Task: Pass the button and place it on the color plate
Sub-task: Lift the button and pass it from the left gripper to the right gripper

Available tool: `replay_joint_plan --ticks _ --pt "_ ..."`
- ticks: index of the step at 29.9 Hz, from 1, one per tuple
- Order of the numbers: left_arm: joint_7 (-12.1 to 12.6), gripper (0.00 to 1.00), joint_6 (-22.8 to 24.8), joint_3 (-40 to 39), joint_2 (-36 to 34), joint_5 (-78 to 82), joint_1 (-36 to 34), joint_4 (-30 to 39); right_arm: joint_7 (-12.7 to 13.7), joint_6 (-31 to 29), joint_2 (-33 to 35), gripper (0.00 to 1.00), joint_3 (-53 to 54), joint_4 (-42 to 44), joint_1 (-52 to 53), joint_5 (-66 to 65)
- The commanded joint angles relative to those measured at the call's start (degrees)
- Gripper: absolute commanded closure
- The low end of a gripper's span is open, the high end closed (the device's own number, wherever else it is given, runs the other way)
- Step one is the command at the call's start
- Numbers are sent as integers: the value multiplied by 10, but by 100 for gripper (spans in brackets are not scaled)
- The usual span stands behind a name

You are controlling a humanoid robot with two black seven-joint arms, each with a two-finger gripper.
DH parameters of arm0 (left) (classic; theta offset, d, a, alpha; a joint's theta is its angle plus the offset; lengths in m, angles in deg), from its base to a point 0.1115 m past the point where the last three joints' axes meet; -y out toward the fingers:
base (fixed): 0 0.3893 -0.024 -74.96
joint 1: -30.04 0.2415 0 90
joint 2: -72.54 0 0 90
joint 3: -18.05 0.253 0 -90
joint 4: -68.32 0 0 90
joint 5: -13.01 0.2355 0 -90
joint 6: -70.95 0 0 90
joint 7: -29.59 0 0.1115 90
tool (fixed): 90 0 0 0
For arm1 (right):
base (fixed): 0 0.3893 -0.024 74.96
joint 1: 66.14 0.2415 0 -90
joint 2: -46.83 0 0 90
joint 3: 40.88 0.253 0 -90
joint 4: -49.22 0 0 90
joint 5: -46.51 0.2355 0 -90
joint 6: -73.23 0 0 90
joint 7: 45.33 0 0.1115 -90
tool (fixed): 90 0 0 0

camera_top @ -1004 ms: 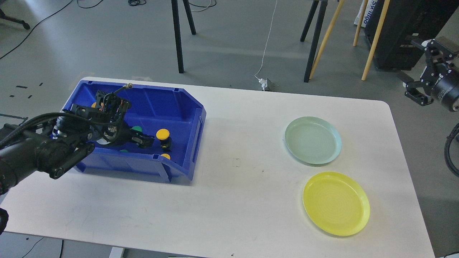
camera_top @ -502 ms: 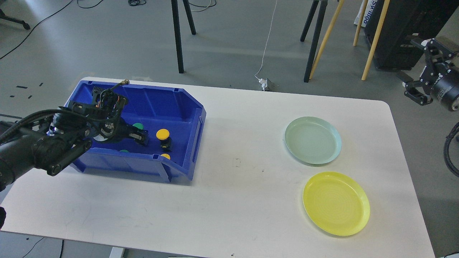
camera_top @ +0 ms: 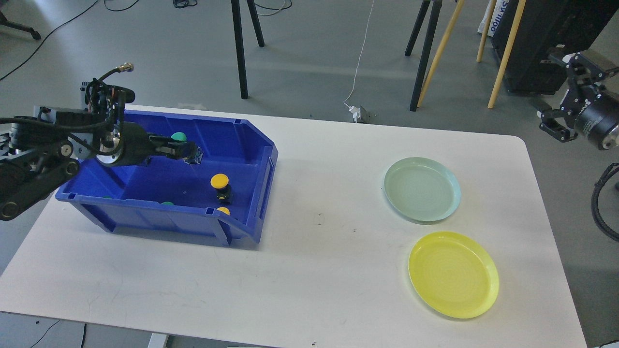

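Note:
My left gripper (camera_top: 186, 151) is raised above the inside of the blue bin (camera_top: 263, 164) and is shut on a green-capped button (camera_top: 179, 137). A yellow-capped button (camera_top: 219, 181) stands upright on the bin floor, to the right of and below the gripper. Another yellow cap (camera_top: 223, 210) and a green cap (camera_top: 167, 203) peek out behind the bin's front wall. The pale green plate (camera_top: 421, 189) and the yellow plate (camera_top: 453, 273) lie empty at the table's right. My right gripper (camera_top: 561, 123) hangs off the table's far right edge; its fingers are wide open.
The white table (camera_top: 314, 270) carries the bin at the left and the two plates at the right. Tripod legs (camera_top: 239, 48) and wooden poles (camera_top: 503, 53) stand on the floor behind the table.
My left gripper has lifted from the bin floor up and to the left, taking the green button with it. The right arm has barely shifted.

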Motion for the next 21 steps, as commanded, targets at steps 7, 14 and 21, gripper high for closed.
replay_joint_plan --ticks 7,14,21 --pt "3 74 0 -108 33 -229 -68 8 -18 0 -45 1 21 -25 28 4" --pt "12 74 0 -110 145 -375 -81 -12 -30 12 -83 1 29 -117 43 3" --pt "25 74 0 -119 240 -430 -98 -57 -30 51 -148 1 28 -157 60 3"
